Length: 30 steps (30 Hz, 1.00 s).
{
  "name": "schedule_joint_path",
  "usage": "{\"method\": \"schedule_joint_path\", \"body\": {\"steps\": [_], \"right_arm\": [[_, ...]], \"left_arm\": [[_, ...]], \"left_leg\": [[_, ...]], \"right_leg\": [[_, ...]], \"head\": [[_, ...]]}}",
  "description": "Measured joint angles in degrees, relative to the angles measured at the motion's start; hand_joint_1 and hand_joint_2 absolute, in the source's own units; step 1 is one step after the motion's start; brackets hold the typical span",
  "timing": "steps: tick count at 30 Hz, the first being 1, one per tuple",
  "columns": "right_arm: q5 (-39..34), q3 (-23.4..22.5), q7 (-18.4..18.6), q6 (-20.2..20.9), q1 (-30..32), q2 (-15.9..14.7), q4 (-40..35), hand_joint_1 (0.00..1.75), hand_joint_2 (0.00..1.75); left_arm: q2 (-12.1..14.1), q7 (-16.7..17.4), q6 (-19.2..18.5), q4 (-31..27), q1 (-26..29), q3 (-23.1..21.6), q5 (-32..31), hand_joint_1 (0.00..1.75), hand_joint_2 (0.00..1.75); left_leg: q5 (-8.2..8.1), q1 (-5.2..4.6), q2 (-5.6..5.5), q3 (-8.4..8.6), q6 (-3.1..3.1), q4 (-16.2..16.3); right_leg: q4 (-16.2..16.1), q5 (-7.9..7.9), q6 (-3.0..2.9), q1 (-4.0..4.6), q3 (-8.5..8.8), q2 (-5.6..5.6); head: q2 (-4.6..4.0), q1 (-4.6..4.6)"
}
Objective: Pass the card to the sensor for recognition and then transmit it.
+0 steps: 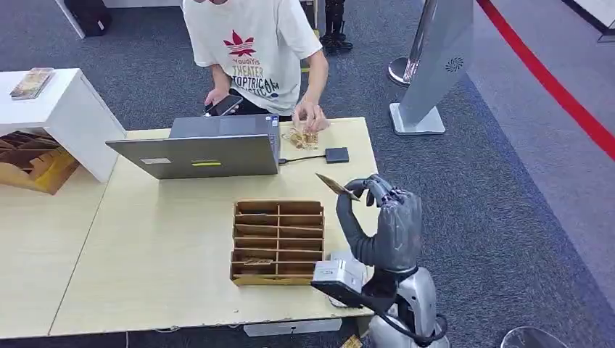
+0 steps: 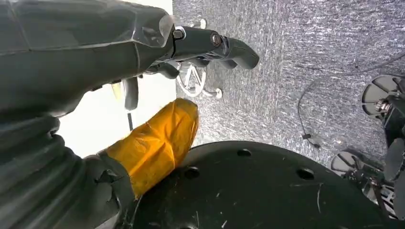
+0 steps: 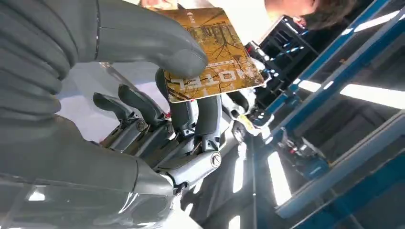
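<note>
Right hand [image 1: 384,217]: pinching the card [image 1: 336,186] between thumb and fingers, raised above the table [image 1: 167,239].
Card: sticking out beyond the fingertips, near the sensor [image 1: 336,154].
Left hand [image 2: 143,52]: hanging down, fingers partly curled, holding nothing.

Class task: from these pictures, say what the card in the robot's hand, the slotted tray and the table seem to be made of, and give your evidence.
Card: probably glossy plastic or coated board; thin, stiff, with a printed picture. The right hand pinches it.
Slotted tray: looks like unpainted wood or fibreboard; brown, matt, thin dividers.
Table: pale, smooth, matt top, perhaps laminate; no clear grain shows.
</note>
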Motion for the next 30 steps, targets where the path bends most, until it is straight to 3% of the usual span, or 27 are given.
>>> {"method": "schedule_joint_path", "body": {"steps": [5, 11, 19, 30], "right_arm": [[1.57, 0.15, 1.88, 1.26, -7.01, 1.11, 4.95, 1.75, 1.75], [2.45, 0.09, 4.05, 2.22, -11.25, 1.85, 8.99, 1.75, 1.75], [3.89, -1.99, 7.32, 5.01, -20.9, 3.85, 19.5, 1.75, 1.75], [7.48, -2.43, 9.59, 6.71, -25.82, 6.23, 27.86, 1.75, 1.75]], "left_arm": [[0.33, 0.35, -0.15, 0.0, -0.13, -1.71, -0.35, 0.0, 1.75], [0.61, 0.74, -0.33, 0.0, -0.18, -3.1, -0.91, 0.0, 1.75], [1.16, 1.57, -0.9, -0.31, -0.5, -5.68, -2.56, 0.0, 1.75], [1.55, 1.88, -1.2, -0.44, -0.84, -7.08, -2.45, 0.0, 1.75]], "left_leg": [[0.05, 0.0, 0.01, 0.02, -0.03, 0.0], [0.05, 0.0, 0.01, 0.0, -0.03, 0.0], [0.1, 0.01, 0.01, 0.02, -0.04, 0.01], [0.1, 0.01, 0.0, 0.01, -0.04, 0.01]], "right_leg": [[0.01, 0.02, -0.02, 0.0, -0.02, 0.03], [0.02, 0.03, -0.02, 0.0, -0.01, 0.03], [0.03, 0.08, -0.02, 0.0, -0.01, 0.02], [0.04, 0.08, -0.02, 0.0, -0.02, 0.02]], "head": [[0.0, 0.0], [0.0, 0.0], [0.0, 0.02], [0.0, 0.0]]}}
